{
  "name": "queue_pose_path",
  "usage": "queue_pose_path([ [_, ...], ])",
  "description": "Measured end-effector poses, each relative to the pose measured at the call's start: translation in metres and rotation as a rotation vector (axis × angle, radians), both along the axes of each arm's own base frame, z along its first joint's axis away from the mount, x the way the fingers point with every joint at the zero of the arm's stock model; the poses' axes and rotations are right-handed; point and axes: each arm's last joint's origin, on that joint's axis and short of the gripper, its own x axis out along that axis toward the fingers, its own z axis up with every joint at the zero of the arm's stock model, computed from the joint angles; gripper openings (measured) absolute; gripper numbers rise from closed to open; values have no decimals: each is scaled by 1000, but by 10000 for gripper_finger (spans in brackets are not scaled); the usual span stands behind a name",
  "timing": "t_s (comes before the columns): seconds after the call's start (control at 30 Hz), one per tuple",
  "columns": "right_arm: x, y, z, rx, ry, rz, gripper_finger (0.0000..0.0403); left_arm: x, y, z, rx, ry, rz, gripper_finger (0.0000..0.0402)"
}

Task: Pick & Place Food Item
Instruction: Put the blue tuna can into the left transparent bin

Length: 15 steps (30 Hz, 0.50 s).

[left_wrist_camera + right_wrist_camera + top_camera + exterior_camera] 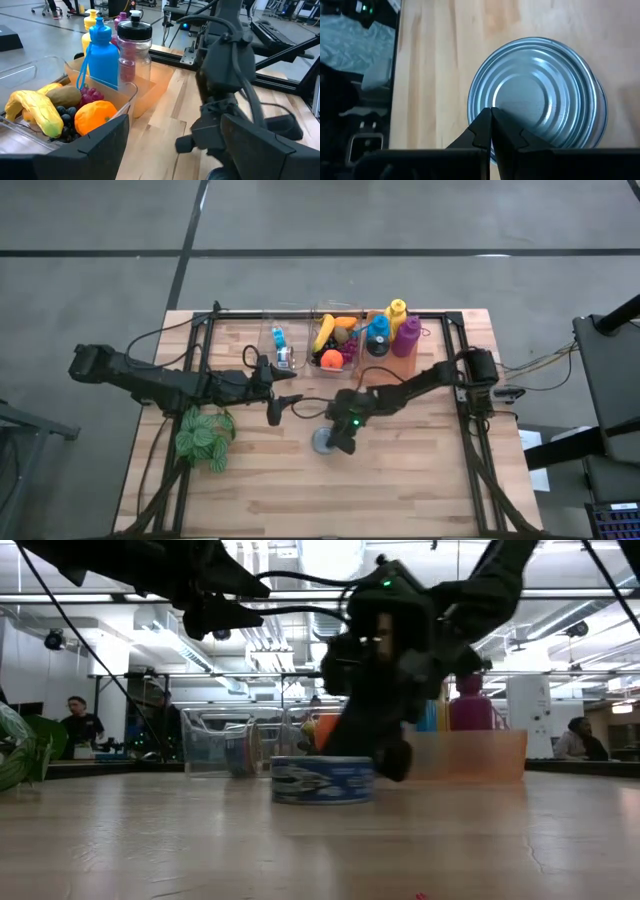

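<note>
Right gripper (491,131) closed — pointing down, left gripper (272,408) (raised) open

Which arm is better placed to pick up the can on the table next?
Right, probably. The right gripper hangs directly over the can, though its fingers are shut and must open first. The left gripper, open, sits farther off, facing the fruit bin.

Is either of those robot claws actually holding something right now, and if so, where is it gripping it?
Nothing is held. The right gripper hovers over the tin can, jaws shut with nothing between them. The left gripper is open and empty.
</note>
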Motion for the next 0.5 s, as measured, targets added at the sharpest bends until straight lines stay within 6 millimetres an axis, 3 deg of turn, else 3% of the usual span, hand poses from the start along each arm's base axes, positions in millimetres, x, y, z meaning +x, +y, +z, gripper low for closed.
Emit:
queue_pose_path([
  [0.3,37,-9,-1,-31,-66,-5,8,0,0,-1,-24,9,7,322],
  [0.5,45,-9,14,-107,-101,55,8,-1,0,-4,-45,36,7,322],
])
